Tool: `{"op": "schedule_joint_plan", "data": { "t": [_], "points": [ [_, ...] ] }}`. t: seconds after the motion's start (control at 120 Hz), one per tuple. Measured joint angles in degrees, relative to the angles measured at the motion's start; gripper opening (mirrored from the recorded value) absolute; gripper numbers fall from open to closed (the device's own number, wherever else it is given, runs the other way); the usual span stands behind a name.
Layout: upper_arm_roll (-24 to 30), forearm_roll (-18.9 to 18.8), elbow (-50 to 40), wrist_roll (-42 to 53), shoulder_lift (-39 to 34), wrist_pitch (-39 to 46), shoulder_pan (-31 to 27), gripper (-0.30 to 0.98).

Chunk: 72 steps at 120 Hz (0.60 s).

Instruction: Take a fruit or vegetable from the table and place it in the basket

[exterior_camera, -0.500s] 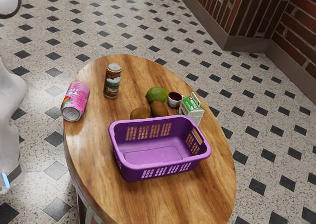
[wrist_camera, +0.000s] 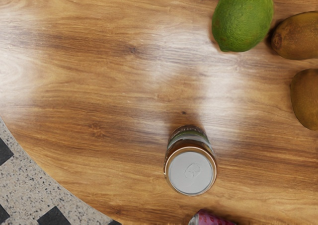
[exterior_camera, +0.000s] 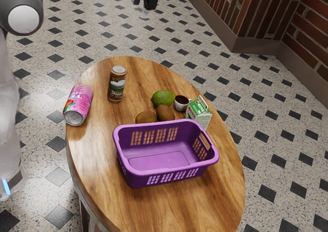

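In the exterior view, the side edge cut off the big white robot arm (exterior_camera: 7,106), and the top edge cut off the black gripper (exterior_camera: 147,0). The bottom edge cut off the brown wooden table (exterior_camera: 97,160).

The purple plastic basket (exterior_camera: 166,176) hid the low parts of two fuzzy brown kiwis (exterior_camera: 145,117) (exterior_camera: 165,112), and its near wall hid some of its own floor. Tiny words on the green and white carton (exterior_camera: 199,112) were too small to read.

In the wrist view, the edges cut off the bumpy green lime (wrist_camera: 242,19), both kiwis and the shiny pink can (wrist_camera: 211,219). The grey lid hid much of the tall brown can (wrist_camera: 191,171).
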<state>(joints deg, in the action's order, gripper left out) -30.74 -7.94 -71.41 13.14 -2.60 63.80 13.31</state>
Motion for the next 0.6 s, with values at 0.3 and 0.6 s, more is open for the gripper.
{"op": "schedule_joint_plan", "data": {
  "t": [0.3, 0.6],
  "points": [
    [36.0, 3.5, -18.2, 2.1, -10.0, 7.5, -32.0, 0.67],
    [37.4, 5.4, -34.1, 0.7, -13.5, 21.7, -21.5, 0.67]
  ]
}}
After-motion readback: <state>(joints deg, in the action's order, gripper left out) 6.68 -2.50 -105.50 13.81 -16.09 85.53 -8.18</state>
